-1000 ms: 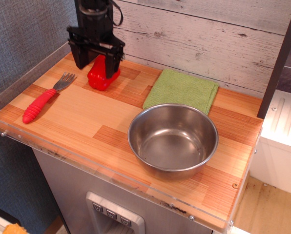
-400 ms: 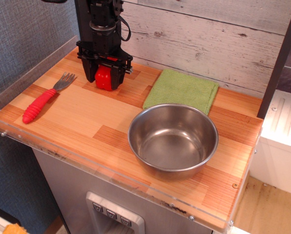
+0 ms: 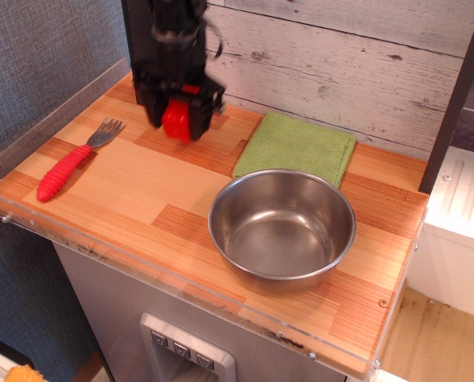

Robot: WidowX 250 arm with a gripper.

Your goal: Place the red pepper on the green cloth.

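The red pepper (image 3: 176, 121) is glossy and bright red, clamped between the black fingers of my gripper (image 3: 176, 119) at the back left of the wooden table. It hangs a little above the tabletop. The gripper is blurred by motion. The green cloth (image 3: 296, 149) lies flat at the back middle of the table, to the right of the gripper and apart from it. Only the lower front of the pepper shows between the fingers.
A steel bowl (image 3: 281, 229) stands in front of the cloth. A grey fork with a ribbed red handle (image 3: 65, 169) lies at the left. A clear rim (image 3: 30, 135) edges the table's front side, and a white plank wall (image 3: 340, 64) stands behind.
The gripper closed on the pepper, lifted it off the table and moved slightly right toward the cloth. The bowl, fork and cloth have not moved.
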